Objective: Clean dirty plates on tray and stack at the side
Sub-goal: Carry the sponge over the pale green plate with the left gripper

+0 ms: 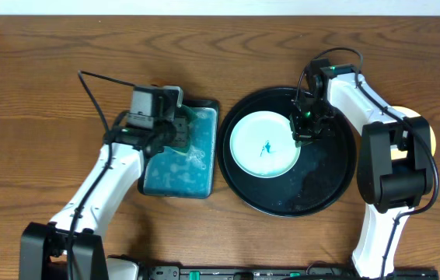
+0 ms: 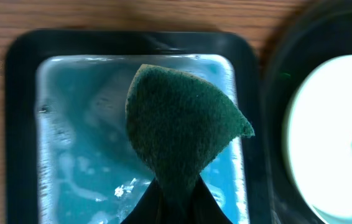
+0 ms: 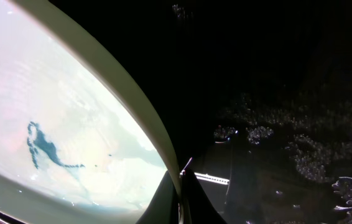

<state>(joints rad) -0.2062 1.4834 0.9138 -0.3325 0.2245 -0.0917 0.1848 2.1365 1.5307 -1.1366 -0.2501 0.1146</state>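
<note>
A pale mint-white plate (image 1: pixel 264 145) with a teal scribble in its middle lies in the large round black tray (image 1: pixel 329 183). My right gripper (image 1: pixel 304 134) is shut on the plate's right rim; the right wrist view shows the rim pinched between the fingers (image 3: pixel 179 186) and the scribbled plate (image 3: pixel 70 124). My left gripper (image 1: pixel 178 129) is shut on a dark green sponge (image 2: pixel 182 124) and holds it above the teal sponge tray (image 2: pixel 70 124). A yellow plate (image 1: pixel 430 136) shows as a sliver behind the right arm. The other pale plate is out of view.
The rectangular sponge tray (image 1: pixel 175 167) holds bluish soapy water and stands just left of the black tray. Water droplets lie on the black tray's floor (image 3: pixel 300 143). Bare wood tabletop (image 1: pixel 41 93) spreads on the left and along the back.
</note>
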